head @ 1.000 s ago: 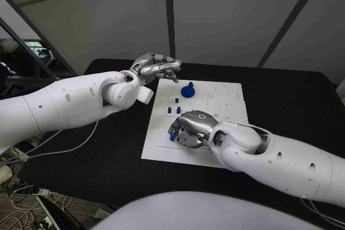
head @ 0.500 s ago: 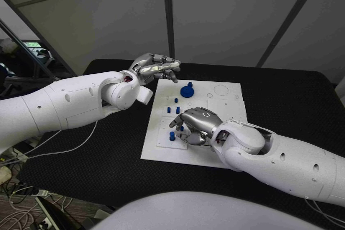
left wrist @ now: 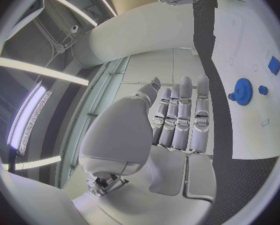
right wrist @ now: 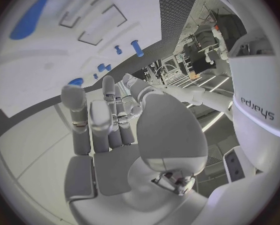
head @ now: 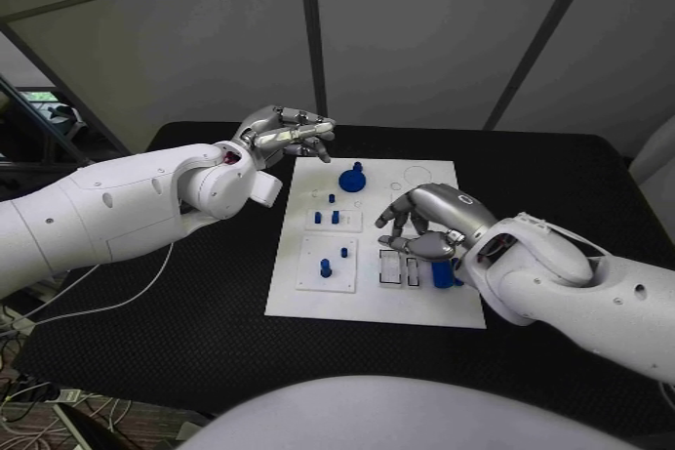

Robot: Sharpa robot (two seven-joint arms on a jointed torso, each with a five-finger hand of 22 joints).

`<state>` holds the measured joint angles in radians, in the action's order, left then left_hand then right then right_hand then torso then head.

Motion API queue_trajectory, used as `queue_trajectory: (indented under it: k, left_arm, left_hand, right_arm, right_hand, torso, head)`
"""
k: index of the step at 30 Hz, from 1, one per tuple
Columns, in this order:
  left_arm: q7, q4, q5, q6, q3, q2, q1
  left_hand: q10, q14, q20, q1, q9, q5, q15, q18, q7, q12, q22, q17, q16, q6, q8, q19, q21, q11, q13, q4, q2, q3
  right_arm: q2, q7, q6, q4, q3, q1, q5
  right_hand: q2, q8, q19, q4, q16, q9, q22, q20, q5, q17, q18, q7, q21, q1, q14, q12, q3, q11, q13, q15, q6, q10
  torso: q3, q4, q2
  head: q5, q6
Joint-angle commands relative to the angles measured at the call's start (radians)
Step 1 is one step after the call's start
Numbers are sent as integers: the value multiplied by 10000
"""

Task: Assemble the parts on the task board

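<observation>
The right hand [head: 429,221] hovers over the white board [head: 373,304] in the middle of the bench [head: 169,304], fingers [head: 398,214] curled loosely and apparently holding nothing. A long blue piece [head: 443,274] lies just beside two open slots [head: 401,270] near the board's right edge, partly hidden under the palm. If the hand drops here, it could knock that piece off its spot or nudge the upright peg [head: 325,267] nearby. The left hand [head: 286,131] is raised off the board's far left corner, fingers together, empty; the blue gear [head: 352,180] stands near the far edge.
</observation>
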<state>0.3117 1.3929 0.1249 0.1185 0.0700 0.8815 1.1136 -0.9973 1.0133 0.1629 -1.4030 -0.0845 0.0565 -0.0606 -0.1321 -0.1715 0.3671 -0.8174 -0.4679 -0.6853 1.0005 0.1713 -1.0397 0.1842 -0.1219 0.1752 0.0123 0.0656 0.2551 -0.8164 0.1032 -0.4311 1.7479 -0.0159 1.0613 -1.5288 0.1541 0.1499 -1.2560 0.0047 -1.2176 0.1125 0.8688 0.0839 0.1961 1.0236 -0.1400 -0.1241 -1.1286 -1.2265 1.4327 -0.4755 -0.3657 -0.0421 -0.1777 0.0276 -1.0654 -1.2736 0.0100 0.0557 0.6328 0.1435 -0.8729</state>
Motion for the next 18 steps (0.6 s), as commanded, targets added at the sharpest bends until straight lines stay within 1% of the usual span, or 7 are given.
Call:
queue_trajectory:
  k: [1, 3, 6, 7, 13, 16, 18]
  left_arm:
    - [81, 5, 113, -67, -1, 36, 12]
    - [89, -2, 115, -54, -6, 54, 6]
    - [97, -13, 118, -43, -13, 69, -12]
    - [98, -15, 118, -42, -15, 69, -21]
    - [103, 6, 118, -46, -24, 71, -56]
    - [110, 19, 118, -37, -25, 84, -62]
    - [114, 27, 118, -27, -26, 93, -64]
  left_hand:
    - [51, 83, 19, -49, 13, -22, 5, -487, -31, -52, 9, 9, 44, -50, 58, -77, -50, 17, -9, -41, -24, -41]
    - [51, 83, 19, -49, 13, -22, 5, -487, -31, -52, 9, 9, 44, -50, 58, -77, -50, 17, -9, -41, -24, -41]
    - [50, 84, 20, -40, 14, -23, 4, -487, -31, -51, 12, 10, 47, -50, 60, -79, -53, 17, -12, -37, -21, -48]
    - [50, 84, 20, -40, 14, -23, 4, -487, -31, -51, 12, 10, 47, -50, 60, -79, -53, 17, -12, -37, -21, -48]
    - [50, 84, 20, -40, 14, -23, 4, -487, -31, -51, 12, 10, 47, -50, 60, -79, -53, 17, -12, -37, -21, -48]
    - [44, 85, 22, -29, 13, -23, 2, -486, -30, -48, 16, 11, 49, -46, 65, -81, -57, 16, -14, -30, -24, -53]
    - [44, 85, 22, -29, 13, -23, 2, -486, -30, -48, 16, 11, 49, -46, 65, -81, -57, 16, -14, -30, -24, -53]
  right_arm:
    - [-669, 351, 72, 228, 14, 50, 2313]
    - [-1129, 555, 183, 362, 25, 73, 2559]
    - [-1688, 869, 252, 580, 31, 90, 2721]
    - [-1836, 993, 235, 651, 32, 92, 2716]
    - [-2377, 1897, 15, 951, 28, 92, 2431]
    - [-2449, 2355, -9, 1026, 20, 63, 2255]
    - [-2440, 2608, 27, 1055, 13, 3, 2098]
  right_hand:
    - [56, 350, -660, 429, -872, 175, 907, -268, 283, 1261, 240, 249, -636, 489, 541, -3186, 819, 280, -3269, 258, -262, -862]
    - [-30, 766, -966, 729, -1273, 469, 1317, -379, 614, 1890, 337, 440, -900, 491, 725, -6294, 1658, 330, -6884, 295, -150, -806]
    - [-409, 1192, -1221, 1047, -1693, 811, 1850, -408, 729, 2540, 409, 337, -1242, 348, 849, -8009, 2215, 302, -9231, 390, 58, -963]
    - [-431, 1313, -1297, 1155, -1829, 920, 2034, -408, 765, 2746, 443, 349, -1362, 349, 887, -8359, 2445, 317, -9741, 359, 161, -1058]
    - [-452, 1611, -1477, 1478, -2213, 1202, 2506, -396, 1484, 3326, 532, 346, -1676, 326, 985, -8938, 3084, 329, -10687, 343, 454, -1327]
    - [-420, 1694, -1486, 1577, -2267, 1295, 2566, -382, 1686, 3413, 540, 326, -1715, 266, 990, -8914, 3345, 306, -10712, 324, 607, -1273]
    - [-383, 1715, -1475, 1631, -2276, 1327, 2562, -374, 1786, 3430, 538, 309, -1711, 258, 987, -8878, 3473, 293, -10689, 312, 696, -1232]
  torso:
    - [-40, 65, -102]
    - [-58, 90, -140]
    - [-81, 132, -177]
    - [-86, 141, -187]
    - [-111, 175, -222]
    - [-110, 187, -214]
    - [-107, 194, -219]
  head:
    - [-262, 3]
    - [-358, 3]
    - [-539, 3]
    - [-599, 3]
    - [-907, 3]
    - [-1000, 3]
    - [-1004, 3]
